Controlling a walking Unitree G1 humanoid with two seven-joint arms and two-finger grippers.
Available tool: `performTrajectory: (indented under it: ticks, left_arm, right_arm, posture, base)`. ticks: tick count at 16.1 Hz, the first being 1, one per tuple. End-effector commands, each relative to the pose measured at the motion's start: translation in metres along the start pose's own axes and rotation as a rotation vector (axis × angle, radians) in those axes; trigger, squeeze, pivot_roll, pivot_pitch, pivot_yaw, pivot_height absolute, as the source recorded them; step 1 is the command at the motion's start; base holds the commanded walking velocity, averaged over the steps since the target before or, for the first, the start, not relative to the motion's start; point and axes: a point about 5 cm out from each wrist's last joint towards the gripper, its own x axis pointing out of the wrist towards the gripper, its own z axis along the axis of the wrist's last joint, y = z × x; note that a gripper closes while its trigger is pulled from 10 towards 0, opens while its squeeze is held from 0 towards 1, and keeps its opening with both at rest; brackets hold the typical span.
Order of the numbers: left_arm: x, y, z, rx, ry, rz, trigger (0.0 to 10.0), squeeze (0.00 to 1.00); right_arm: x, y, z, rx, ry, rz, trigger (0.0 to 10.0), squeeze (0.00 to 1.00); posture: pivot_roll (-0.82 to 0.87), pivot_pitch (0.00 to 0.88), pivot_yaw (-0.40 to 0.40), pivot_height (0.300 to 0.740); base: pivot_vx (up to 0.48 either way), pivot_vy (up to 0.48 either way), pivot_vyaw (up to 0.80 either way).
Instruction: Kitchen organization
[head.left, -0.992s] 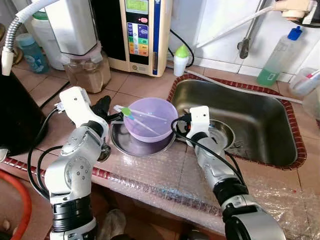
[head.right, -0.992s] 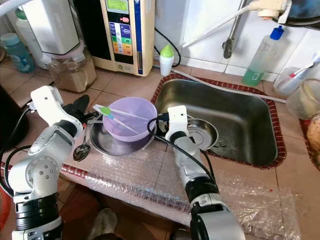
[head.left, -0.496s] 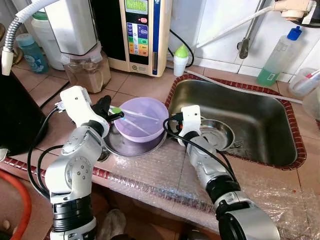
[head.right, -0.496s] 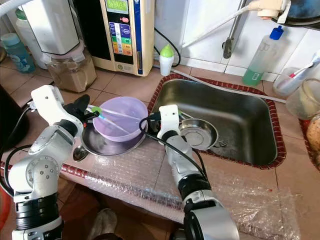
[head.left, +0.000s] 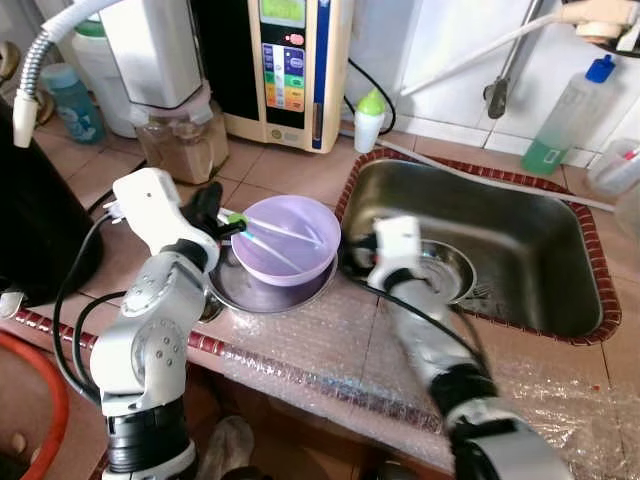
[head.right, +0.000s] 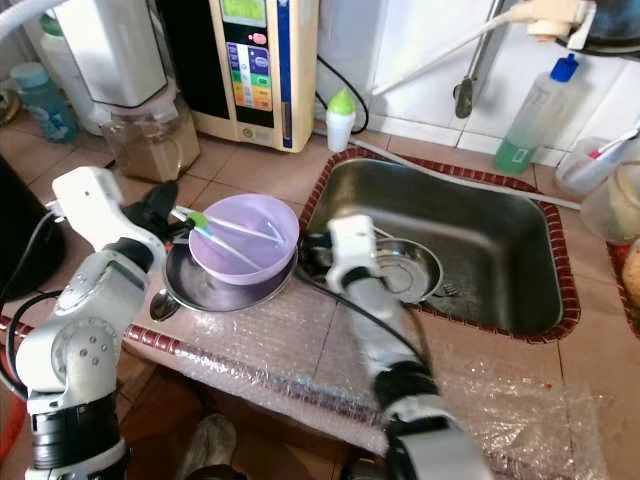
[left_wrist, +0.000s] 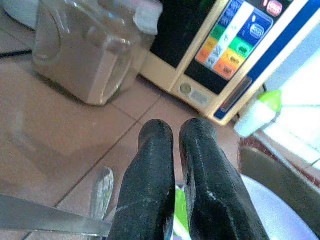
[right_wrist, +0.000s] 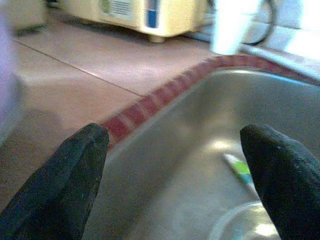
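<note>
Resting inside a shallow steel pan (head.left: 262, 290) on the tiled counter just left of the sink (head.left: 590, 300), a lilac plastic bowl (head.left: 290, 245) is seen with 2 thin toothbrushes (head.left: 268, 232) lying across it, their green-tipped ends toward the left gripper (left_wrist: 172, 150). The bowl is judged light, stiff and fairly slick; it would likely slide or tip in the pan if pushed, so a pinch over its rim is judged the safest hold. The toothbrushes are thin and light and could roll off when the bowl is moved.

The left gripper is shown at the bowl's left edge, its 2 fingers (left_wrist: 150, 200) pressed nearly together; whether the green toothbrush end is pinched between them cannot be told. The right gripper (right_wrist: 175, 165) is held with its fingers spread wide, holding nothing, over the sink's left edge.

From the head views, a small steel dish (head.right: 410, 268) is seen in the basin beside the blurred right arm. A green-and-white item (right_wrist: 239, 169) on the sink floor is revealed by the right wrist view. A spoon (left_wrist: 101, 187) on the counter tiles is revealed by the left wrist view.
</note>
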Motion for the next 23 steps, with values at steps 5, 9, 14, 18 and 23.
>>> performTrajectory:
  ticks: [5, 9, 14, 18, 23]
  left_arm:
    - [-0.017, -0.006, 0.012, 0.092, -0.162, -0.094, 10.0, 1.00]
    - [-0.030, -0.009, -0.001, 0.257, -0.157, -0.172, 10.0, 1.00]
    - [-0.047, 0.012, -0.016, 0.343, -0.150, -0.128, 10.0, 1.00]
    - [-0.043, 0.011, -0.020, 0.358, -0.149, -0.131, 10.0, 0.74]
    - [-0.039, 0.005, -0.021, 0.363, -0.163, -0.148, 10.0, 0.00]
  right_arm:
    - [-0.023, -0.026, 0.011, -0.043, -0.112, -0.064, 10.0, 0.00]
    - [-0.042, -0.027, 0.020, -0.064, -0.167, -0.071, 10.0, 0.00]
    - [-0.065, -0.032, 0.012, -0.071, -0.125, -0.100, 10.0, 0.00]
    - [-0.062, -0.033, 0.012, -0.061, -0.098, -0.103, 10.0, 0.00]
    - [-0.059, -0.036, 0.012, -0.040, -0.077, -0.115, 10.0, 0.00]
  posture:
    - [0.05, 0.000, 0.010, 0.740]
    - [0.05, 0.000, 0.014, 0.740]
    - [0.05, 0.000, 0.009, 0.740]
    - [0.04, 0.000, 0.002, 0.740]
    - [0.04, 0.000, 0.002, 0.740]
  base:
    - [0.000, 0.000, 0.00]
    - [0.000, 0.000, 0.00]
    - [0.000, 0.000, 0.00]
    - [0.000, 0.000, 0.00]
    - [0.000, -0.218, -0.71]
